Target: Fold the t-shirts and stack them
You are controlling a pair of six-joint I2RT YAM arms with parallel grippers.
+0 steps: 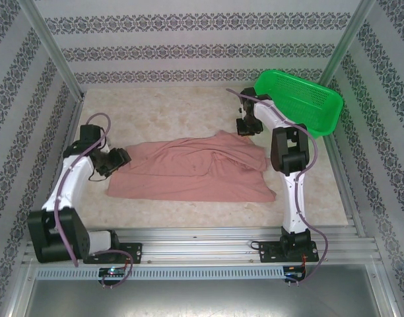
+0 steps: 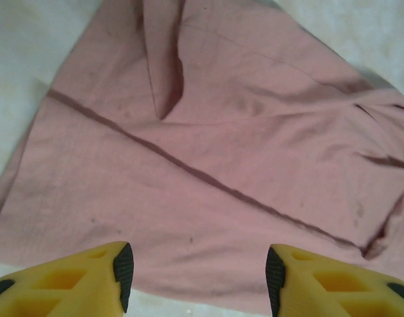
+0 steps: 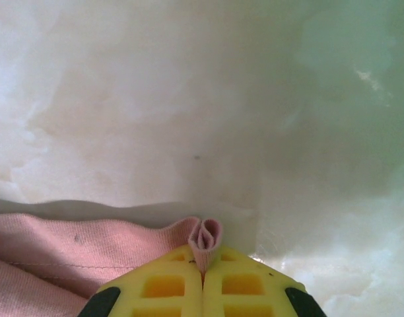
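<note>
We look down from above and behind on the whole worktop (image 1: 208, 109). Our wrist views sit close to the shirt (image 2: 208, 132), which all three share.

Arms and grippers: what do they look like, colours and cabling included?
The left arm and right arm have white links, black joints and a looping mauve cable each. The left gripper and right gripper have yellow, cut-out fingers with black pads.
</note>
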